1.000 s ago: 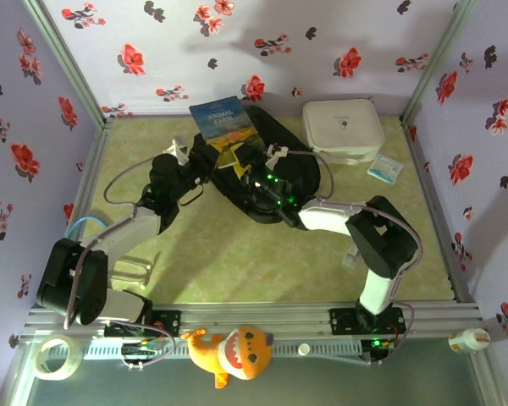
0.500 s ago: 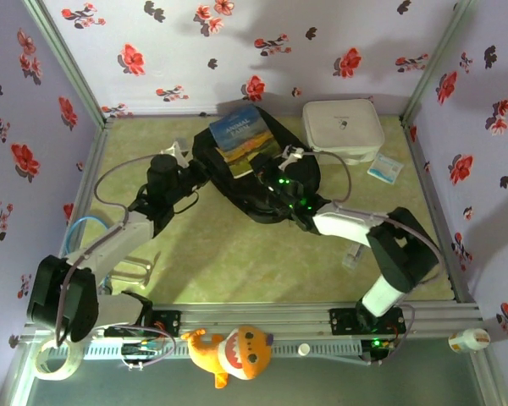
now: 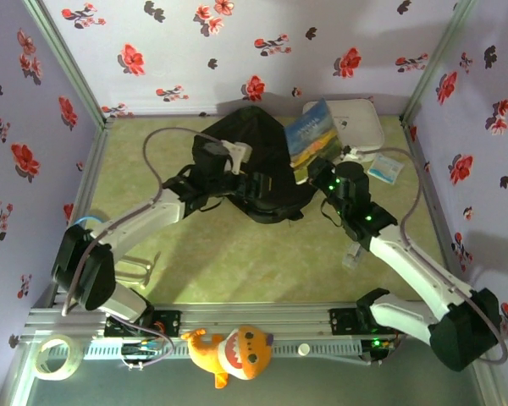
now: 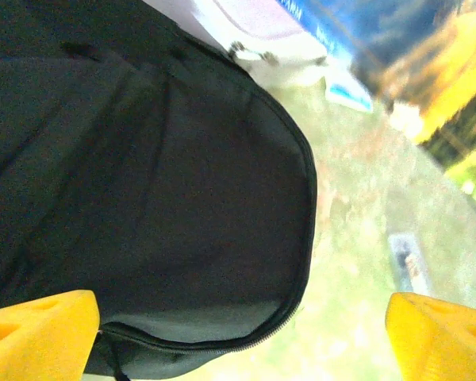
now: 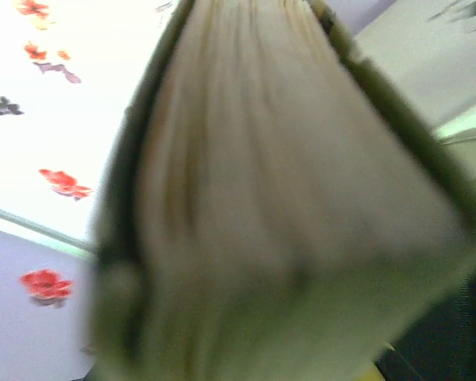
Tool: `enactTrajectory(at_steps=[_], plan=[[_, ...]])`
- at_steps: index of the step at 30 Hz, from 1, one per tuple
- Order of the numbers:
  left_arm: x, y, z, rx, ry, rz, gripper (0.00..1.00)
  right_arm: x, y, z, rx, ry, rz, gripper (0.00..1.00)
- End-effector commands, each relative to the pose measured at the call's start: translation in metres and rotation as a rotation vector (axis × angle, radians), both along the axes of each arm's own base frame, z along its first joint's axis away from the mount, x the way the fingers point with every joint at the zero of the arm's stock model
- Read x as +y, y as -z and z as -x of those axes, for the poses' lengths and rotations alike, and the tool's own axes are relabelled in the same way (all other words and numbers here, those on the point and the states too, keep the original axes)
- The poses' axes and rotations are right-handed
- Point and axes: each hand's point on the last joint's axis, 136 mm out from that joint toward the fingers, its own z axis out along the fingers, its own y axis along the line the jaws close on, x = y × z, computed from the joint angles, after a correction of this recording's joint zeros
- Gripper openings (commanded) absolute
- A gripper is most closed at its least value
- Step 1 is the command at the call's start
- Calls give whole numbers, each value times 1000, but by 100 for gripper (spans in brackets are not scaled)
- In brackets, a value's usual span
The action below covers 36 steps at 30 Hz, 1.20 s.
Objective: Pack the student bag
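Backpack [image 3: 258, 169] upper centre of frame; book [image 3: 311, 139] just right of it; case [image 3: 364, 123] behind book; packet [image 3: 384, 169] further right.

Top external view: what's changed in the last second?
The right gripper shut its jaws on the book and took it from the left gripper above the student bag, carrying it right, in front of the white case. The left gripper swung right over the bag, jaws now open. Bag and case stayed put.

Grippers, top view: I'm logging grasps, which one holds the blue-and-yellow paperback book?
The right gripper, shut on the blue-and-yellow paperback book. The left gripper is open and empty above the black fabric backpack.
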Motion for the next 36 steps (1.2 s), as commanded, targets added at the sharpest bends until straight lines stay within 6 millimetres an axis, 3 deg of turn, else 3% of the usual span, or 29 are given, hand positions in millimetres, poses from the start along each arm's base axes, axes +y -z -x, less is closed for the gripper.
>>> enactTrajectory(at_steps=[1, 6, 8, 13, 19, 26, 32, 36], plan=[[-15, 22, 9, -90, 126, -194, 94, -42, 7, 13, 17, 111, 133, 7], [-44, 53, 20, -146, 258, -386, 93, -70, 12, 24, 42, 175, 146, 7], [-53, 63, 25, -150, 324, -451, 85, -77, 15, 26, 52, 191, 139, 8], [-55, 92, 27, -112, 378, -622, 72, -85, 17, 29, 64, 207, 147, 8], [-59, 101, 19, -97, 385, -674, 64, -88, 23, 30, 76, 219, 147, 8], [-62, 105, 10, -108, 398, -728, 39, -88, 25, 31, 83, 218, 136, 8], [-62, 84, 8, -123, 405, -718, 21, -90, 28, 34, 93, 224, 136, 8], [-60, 69, 11, -88, 426, -653, 14, -97, 33, 40, 110, 240, 167, 8]])
